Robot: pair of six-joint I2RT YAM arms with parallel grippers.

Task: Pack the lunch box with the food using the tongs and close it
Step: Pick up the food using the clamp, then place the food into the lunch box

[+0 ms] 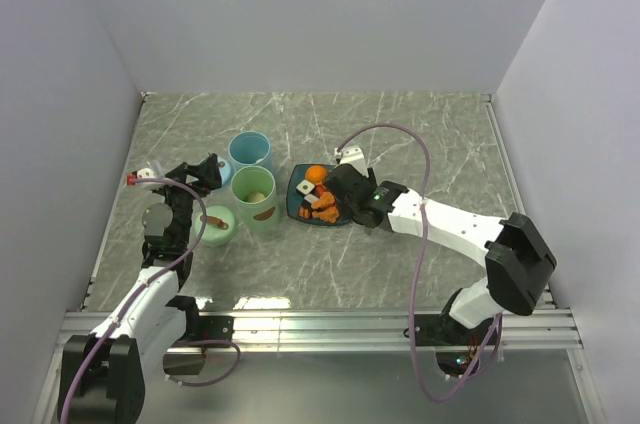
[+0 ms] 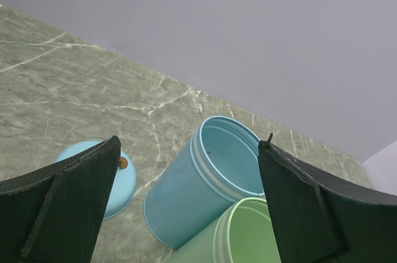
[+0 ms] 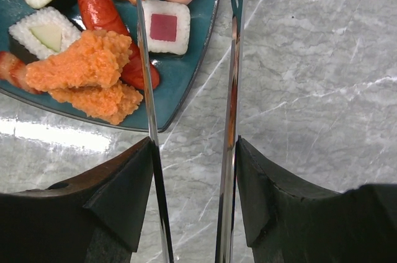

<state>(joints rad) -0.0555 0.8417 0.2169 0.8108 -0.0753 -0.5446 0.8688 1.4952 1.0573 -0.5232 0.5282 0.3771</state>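
Right gripper [image 3: 192, 151] is clamping the tongs [image 3: 233, 77], fingers pressing both arms. One arm is reaching over the plate [image 3: 186, 83], beside the food [image 3: 87, 64]. Left gripper [image 2: 191, 145] is hanging wide open to the left of the blue tub [image 2: 217, 170].

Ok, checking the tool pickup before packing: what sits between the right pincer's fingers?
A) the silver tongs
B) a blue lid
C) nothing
A: in the right wrist view, both arms of the tongs run between the fingers of the right pincer, one over the teal plate.
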